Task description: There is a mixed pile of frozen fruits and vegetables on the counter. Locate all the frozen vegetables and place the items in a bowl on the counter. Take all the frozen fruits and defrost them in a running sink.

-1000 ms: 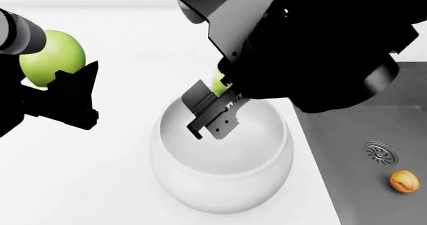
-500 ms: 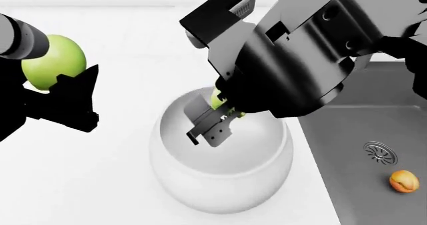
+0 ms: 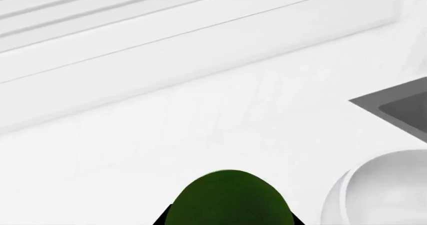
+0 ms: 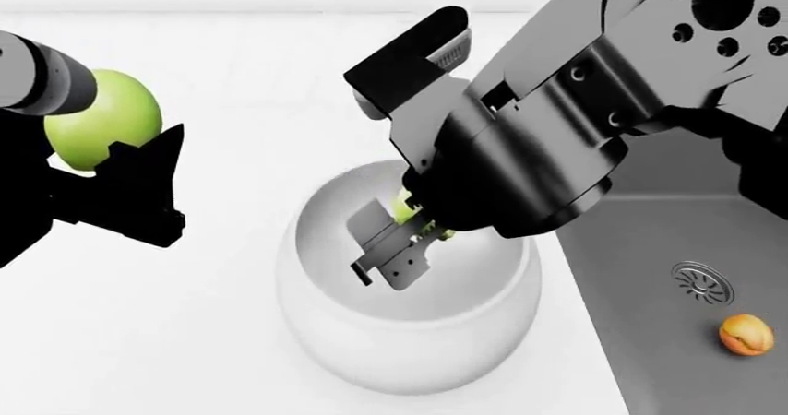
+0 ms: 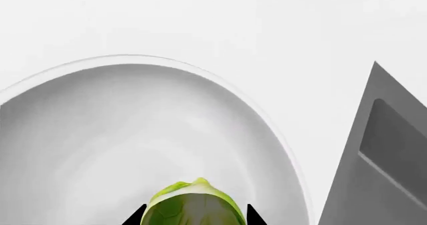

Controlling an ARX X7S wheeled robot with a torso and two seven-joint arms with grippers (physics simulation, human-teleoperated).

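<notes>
My left gripper (image 4: 105, 131) is shut on the smooth green ball (image 4: 103, 118), held above the white counter (image 4: 185, 341) left of the bowl; the ball (image 3: 227, 197) fills the space between the jaws in the left wrist view. Over the mouth of the large white bowl (image 4: 407, 341), my right gripper (image 4: 412, 219) is shut on the leafy green sprout (image 4: 411, 207). The right wrist view has the sprout (image 5: 193, 207) just above the bowl's inner wall (image 5: 133, 135). An orange ball (image 4: 746, 334) lies in the dark grey sink (image 4: 665, 249).
The sink's round metal drain (image 4: 702, 283) sits close to the orange ball. The sink's edge (image 5: 380, 155) runs right beside the bowl. A white wall panel (image 3: 167, 30) stands behind the counter. The right arm's black body hides the counter behind the bowl.
The right arm has swung and tilted, bringing the sprout slightly lower into the bowl's mouth. The left gripper with the green ball has barely shifted.
</notes>
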